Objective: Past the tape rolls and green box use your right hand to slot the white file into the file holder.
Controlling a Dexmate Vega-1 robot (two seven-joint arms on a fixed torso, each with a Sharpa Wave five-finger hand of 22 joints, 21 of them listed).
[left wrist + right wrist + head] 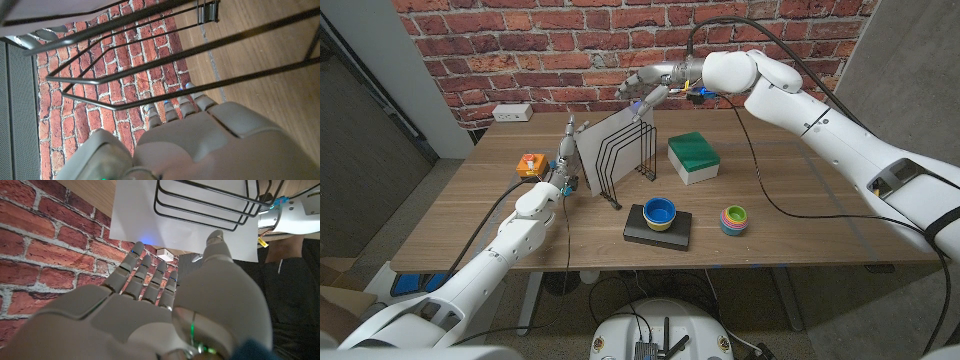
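Observation:
The white file (599, 150) stands tilted in the black wire file holder (628, 155) at mid table. My right hand (648, 86) hovers just above the file's upper far corner with fingers and thumb spread and nothing in it. In the right wrist view the file (140, 210) and the holder's wires (210, 205) lie a little beyond the fingertips of the right hand (165, 310). My left hand (563, 165) stands upright against the holder's left side, fingers reaching up along the file's edge. In the left wrist view the left hand's (200, 140) straight fingers point at the wires (150, 75).
The green box (693, 157) lies right of the holder. A stack of coloured tape rolls (734, 220) sits near the front right. A blue bowl (659, 212) rests on a black box (657, 232). An orange item (528, 165) and a power strip (512, 112) are at the left.

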